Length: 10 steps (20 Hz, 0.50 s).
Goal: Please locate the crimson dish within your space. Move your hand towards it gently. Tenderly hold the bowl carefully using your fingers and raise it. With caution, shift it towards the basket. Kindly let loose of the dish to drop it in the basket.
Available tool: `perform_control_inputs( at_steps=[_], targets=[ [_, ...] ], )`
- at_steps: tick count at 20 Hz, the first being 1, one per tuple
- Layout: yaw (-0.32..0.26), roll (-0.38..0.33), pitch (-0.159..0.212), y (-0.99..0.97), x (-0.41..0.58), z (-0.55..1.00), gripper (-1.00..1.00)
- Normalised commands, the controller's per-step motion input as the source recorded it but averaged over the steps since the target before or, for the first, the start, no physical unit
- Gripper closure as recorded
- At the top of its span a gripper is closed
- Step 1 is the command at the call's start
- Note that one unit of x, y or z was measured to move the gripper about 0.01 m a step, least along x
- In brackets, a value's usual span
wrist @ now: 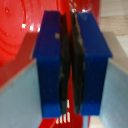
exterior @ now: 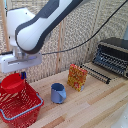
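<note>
Red round plastic bowl (exterior: 11,83) pinched at rim by white boxy gripper (exterior: 22,75), over red perforated plastic basket (exterior: 22,107).

Glossy red plastic bowl (exterior: 12,83); red perforated plastic basket (exterior: 22,107); pale wood table (exterior: 95,107).

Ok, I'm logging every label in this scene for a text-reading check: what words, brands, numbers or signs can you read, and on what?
None can be read.
Patterned box: red and yellow print, too blurred to make out any words.
Toaster oven: no legible brand or dial marks.
Blue mug, red bowl, basket and gripper: no lettering visible.
Wrist view: only the blue fingers and red plastic, no text.
</note>
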Motion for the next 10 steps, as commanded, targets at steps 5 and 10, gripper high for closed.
perform_control_inputs(
  at_steps=[5,10],
  targets=[
    [0.007,0.005,0.01,-0.13,0.184,0.71,-1.0],
    [0.032,0.002,-0.134,-0.2,0.248,0.75,-1.0]
  ],
)
